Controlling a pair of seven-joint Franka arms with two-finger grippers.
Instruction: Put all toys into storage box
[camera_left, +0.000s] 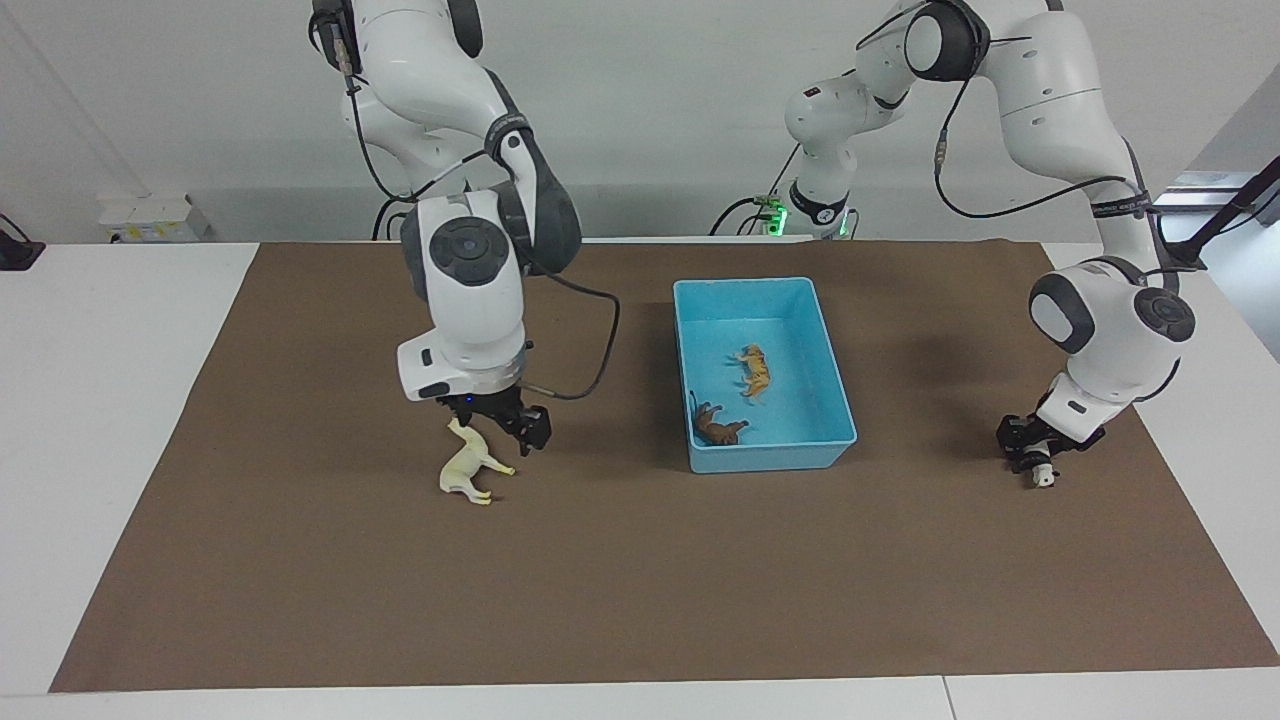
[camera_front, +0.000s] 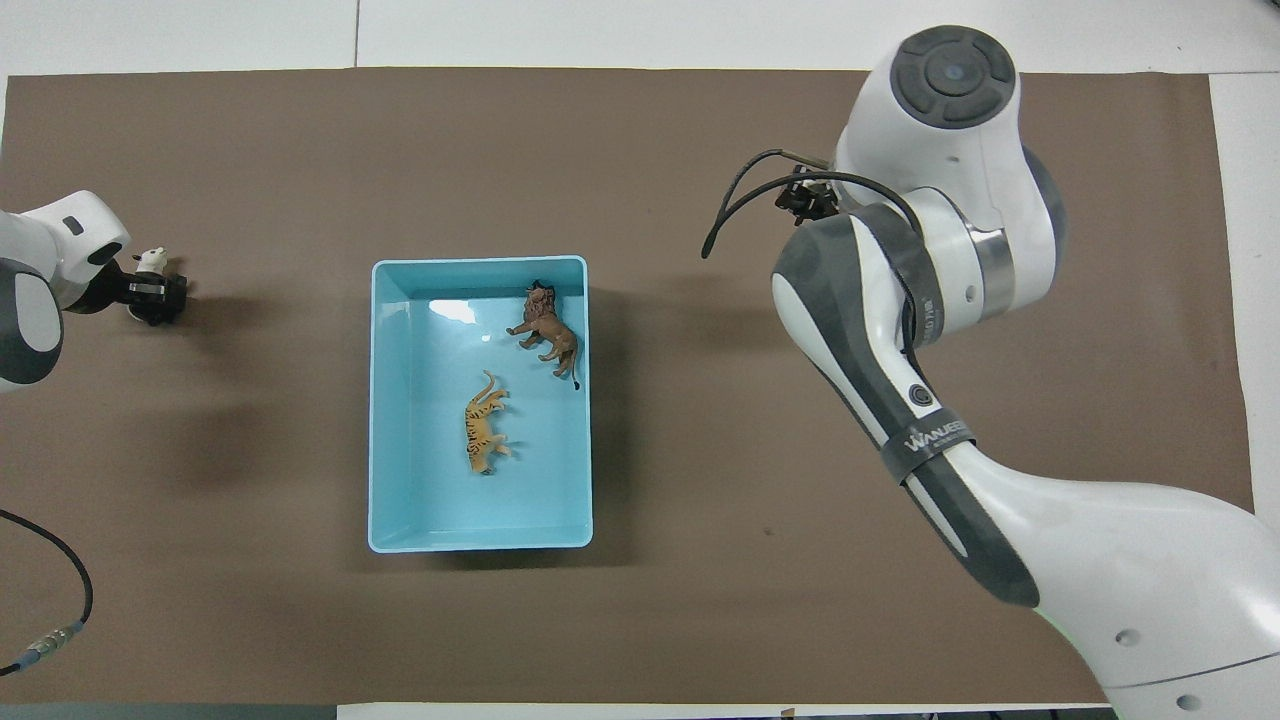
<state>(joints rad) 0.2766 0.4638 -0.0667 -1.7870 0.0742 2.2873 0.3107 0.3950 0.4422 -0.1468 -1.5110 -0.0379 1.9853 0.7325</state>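
The light blue storage box (camera_left: 745, 285) (camera_front: 380, 400) stands mid-mat. In it lie the orange striped tiger (camera_left: 755, 368) (camera_front: 483, 425) and the brown lion (camera_left: 718, 428) (camera_front: 548, 330). The cream-white horse (camera_left: 472, 468) lies on the mat toward the right arm's end. My right gripper (camera_left: 497, 420) is open well above it. In the overhead view my right arm hides the horse. My left gripper (camera_left: 1035, 452) (camera_front: 152, 295) is low at the left arm's end of the mat, closing on the black-and-white panda (camera_left: 1045, 477) (camera_front: 152, 260).
A brown mat (camera_left: 640, 580) covers most of the white table (camera_left: 90, 400). A small white box (camera_left: 150, 215) sits at the table's edge nearest the robots, at the right arm's end. My right arm's elbow (camera_front: 900, 300) hangs over the mat beside the storage box.
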